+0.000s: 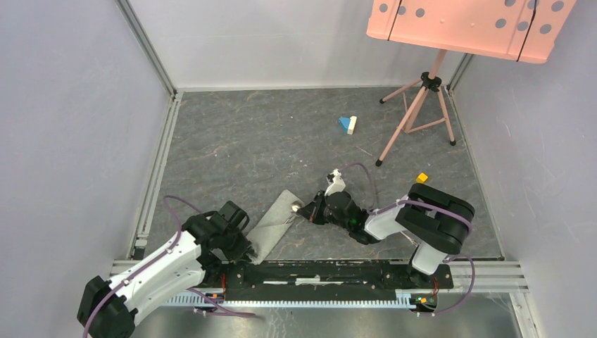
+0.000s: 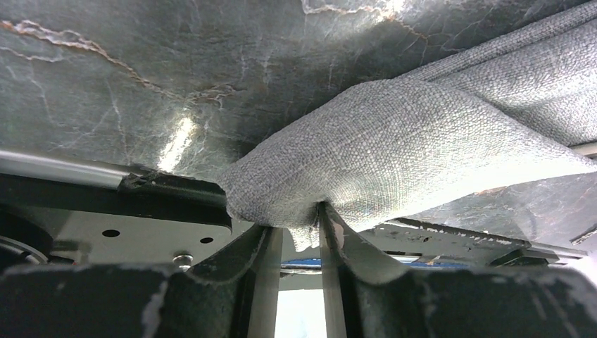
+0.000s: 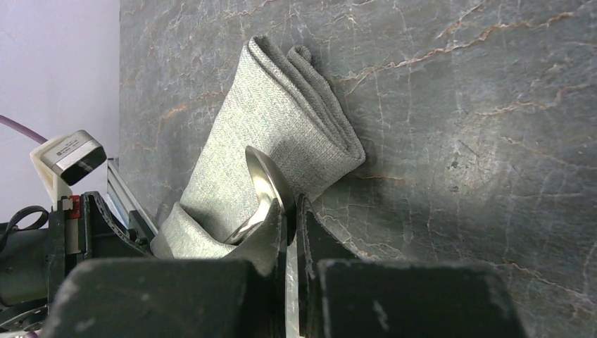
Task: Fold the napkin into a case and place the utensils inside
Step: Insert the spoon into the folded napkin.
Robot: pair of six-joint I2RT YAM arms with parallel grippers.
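Nipping case (image 2: 394,155), left claw (image 2: 301,225) gapes slightly; right claw (image 3: 291,211) clamps spoon (image 3: 265,182).

Dark grey marbled tabletop (image 1: 246,141), plain pale walls (image 1: 70,105) on three sides, aluminium rails (image 1: 151,176) at its edges, pink perforated board (image 1: 464,28) on tripod (image 1: 415,113) far right.

One napkin (image 1: 271,224) – one spoon (image 3: 264,190) – perhaps two blocks (image 1: 348,124).

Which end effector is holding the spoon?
The right end effector: it grips the spoon, while the left end effector only pinches the napkin.
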